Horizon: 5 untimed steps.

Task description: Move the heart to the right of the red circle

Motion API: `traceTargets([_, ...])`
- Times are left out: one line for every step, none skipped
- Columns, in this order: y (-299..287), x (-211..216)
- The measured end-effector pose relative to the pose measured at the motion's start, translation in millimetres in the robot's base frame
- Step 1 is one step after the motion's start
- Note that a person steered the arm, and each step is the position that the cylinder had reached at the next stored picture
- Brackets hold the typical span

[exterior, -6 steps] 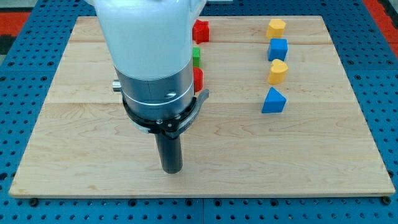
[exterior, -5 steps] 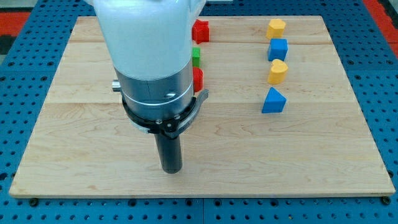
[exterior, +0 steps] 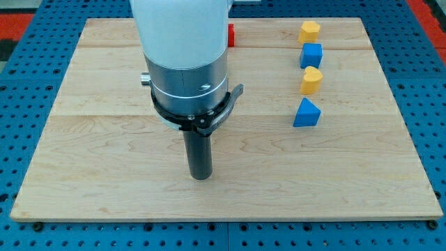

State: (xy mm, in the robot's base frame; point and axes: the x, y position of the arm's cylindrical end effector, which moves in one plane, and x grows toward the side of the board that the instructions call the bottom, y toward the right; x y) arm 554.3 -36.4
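Observation:
My tip [exterior: 201, 176] rests on the wooden board [exterior: 348, 167] below its middle, a little left of centre. The yellow heart [exterior: 311, 80] lies at the right, far to the upper right of my tip, between a blue cube [exterior: 311, 54] above it and a blue triangle [exterior: 306, 113] below it. A yellow block [exterior: 309, 31] sits at the top of that column. Only a red sliver [exterior: 231, 35] shows beside the arm near the top edge; its shape cannot be made out. The arm body hides the blocks behind it.
The arm's white and grey body [exterior: 185, 63] covers the upper middle of the board. The board lies on a blue perforated table [exterior: 14, 104].
The arm and my tip have moved a little to the right and slightly up. The arm now hides the green block and a red block that showed at its right edge.

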Motion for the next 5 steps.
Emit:
traceTargets([0.0, -1.8])
traceTargets([0.0, -5.9])
traceTargets([0.0, -8.9])
traceTargets([0.0, -9.6])
traceTargets([0.0, -9.6])
